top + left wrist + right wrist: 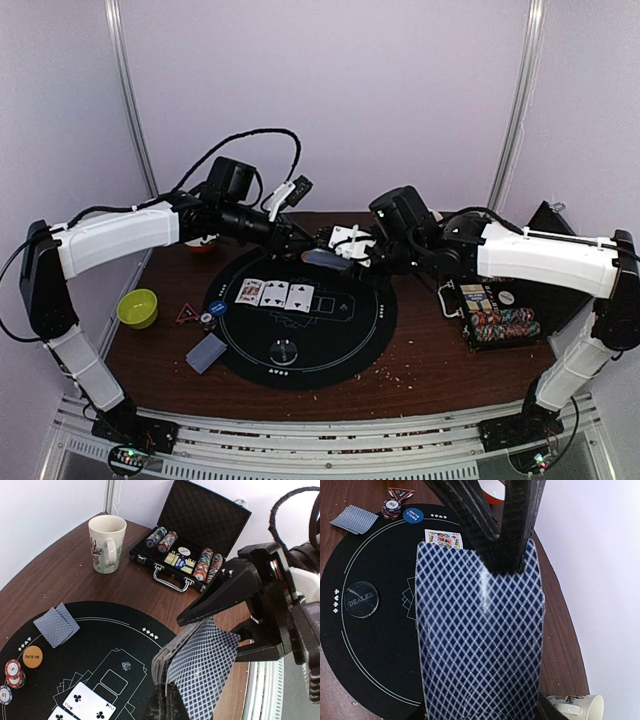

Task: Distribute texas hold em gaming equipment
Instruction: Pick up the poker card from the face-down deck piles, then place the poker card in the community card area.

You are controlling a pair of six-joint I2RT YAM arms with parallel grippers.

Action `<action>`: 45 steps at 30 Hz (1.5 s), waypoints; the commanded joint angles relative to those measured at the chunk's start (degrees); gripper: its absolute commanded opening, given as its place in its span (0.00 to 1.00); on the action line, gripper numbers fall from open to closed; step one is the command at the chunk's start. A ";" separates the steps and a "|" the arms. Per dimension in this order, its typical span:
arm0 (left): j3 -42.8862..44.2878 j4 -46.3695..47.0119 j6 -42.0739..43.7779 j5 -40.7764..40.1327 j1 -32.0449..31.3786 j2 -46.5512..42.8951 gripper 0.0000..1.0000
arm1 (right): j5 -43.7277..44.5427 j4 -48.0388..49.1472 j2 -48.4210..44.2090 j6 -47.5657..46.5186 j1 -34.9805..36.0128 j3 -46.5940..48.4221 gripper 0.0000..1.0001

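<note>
Top external view: where is the deck?

Your deck of cards [322, 258] hangs above the far rim of the round black mat [350, 340], between your two arms, which meet there from either side.

And the right gripper?

In the left wrist view your right gripper [210, 637] clamps the deck across its width, one black finger above and one below, with the blue diamond backs towards the camera.

The left one?

Your left gripper [502, 562] has its fingers pressed together in a V at the deck's far edge, as the right wrist view shows. You cannot tell from these pictures whether a single card is nipped between the tips.

What lies on the mat?

Three face-up cards [275, 293] sit in a row on its left half, a king [443, 539] among them. The clear dealer button [285, 352] is towards the near edge. The blue small-blind disc [413, 514] and a short stack of striped chips [391, 507] sit at the left rim, with the red triangle [401, 492] just beyond. A small face-down pile [355, 519] lies at that same edge. The orange big-blind disc [32, 656] lies beside a second chip stack [13, 672].

And off the mat?

On your right is the open chip case [200, 515] with rows of poker chips [204, 564], and a mug [106, 542] stands near it. A green bowl [137, 308] sits on your left
</note>
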 commanded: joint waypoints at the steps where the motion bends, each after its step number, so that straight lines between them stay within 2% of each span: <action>1: -0.72 -0.22 1.73 0.15 0.28 -2.92 0.00 | 1.23 0.73 -2.01 0.03 -0.70 -1.00 0.48; 18: -1.95 1.96 1.49 2.50 1.99 -6.84 0.00 | 0.36 2.23 -4.20 1.70 -4.82 -3.94 0.48; 23: -2.37 1.67 1.24 -1.26 4.46 -9.24 0.00 | 0.60 2.15 -4.81 2.94 -6.66 -4.40 0.48; 26: -3.45 2.68 -3.46 -7.33 6.11 -10.18 0.00 | 1.86 2.14 -5.07 3.69 -7.54 -4.70 0.48; 29: -7.54 6.14 -13.04 -18.27 6.24 -11.16 0.00 | 3.38 2.29 -5.38 4.52 -8.09 -5.01 0.48; 32: -18.98 20.08 -25.39 -20.21 5.80 -12.28 0.00 | 4.36 2.53 -5.58 5.50 -8.45 -5.11 0.48; 34: -23.31 26.13 -31.55 -24.12 3.88 -11.35 0.00 | 4.81 2.49 -5.70 6.00 -8.46 -5.10 0.48; 41: -24.04 34.64 -41.11 -36.68 -3.43 -1.86 0.00 | 4.91 2.14 -6.83 6.72 -8.42 -5.41 0.48; 45: -21.94 36.72 -46.29 -40.41 -5.34 5.18 0.00 | 4.78 1.99 -7.44 6.76 -8.45 -5.55 0.48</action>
